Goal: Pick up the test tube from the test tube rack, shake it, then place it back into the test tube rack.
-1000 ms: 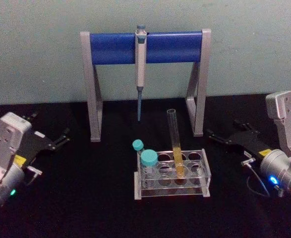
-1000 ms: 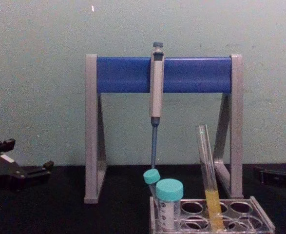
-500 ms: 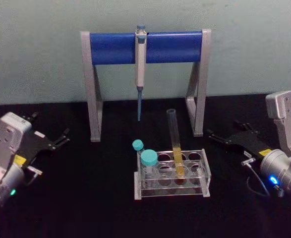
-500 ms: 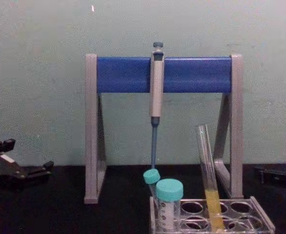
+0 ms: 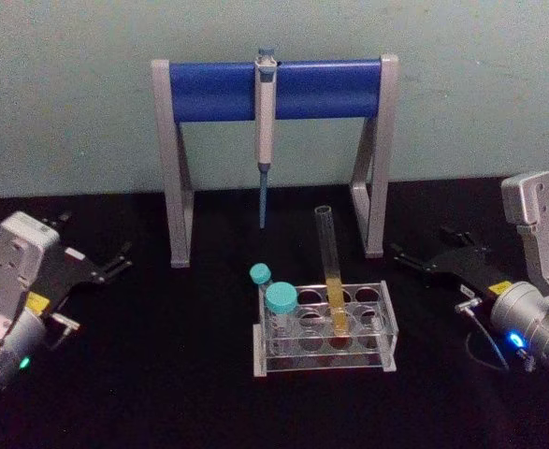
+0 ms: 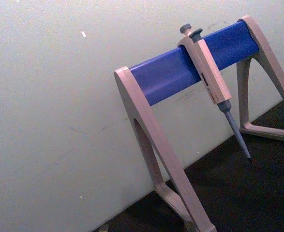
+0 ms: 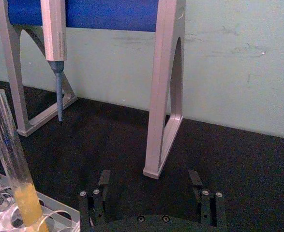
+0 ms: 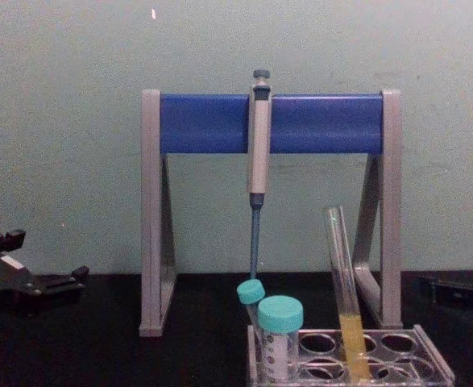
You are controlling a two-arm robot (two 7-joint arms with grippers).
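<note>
The test tube [image 5: 331, 273] is seen in the middle of the head view, a little below the centre, and it is stood in a hole of the test tube rack [image 5: 323, 328]. The tube is leaned a bit, so its open top is tipped toward the upper left, and yellow-orange liquid is held in its rounded bottom part. The black table [image 5: 162, 393] is spread across the whole lower half of the picture. The pipette stand [image 5: 274, 89], with grey legs and a blue bar, is placed in the upper middle, behind the rack. A grey-blue pipette [image 5: 265, 131] is hung from the bar with its tip pointed down. The left gripper [image 5: 115, 260] is rested at the left edge, well apart from the rack; it is fully opened. The right gripper [image 5: 407, 258] is rested at the right edge, and in the right wrist view [image 7: 150, 186] its fingers are spread wide with nothing held between them. The clear rack is set low in the middle, between both arms. Two teal-capped tubes [image 5: 280, 301] are stood in the rack's left end, near the long tube but not touched by it.
</note>
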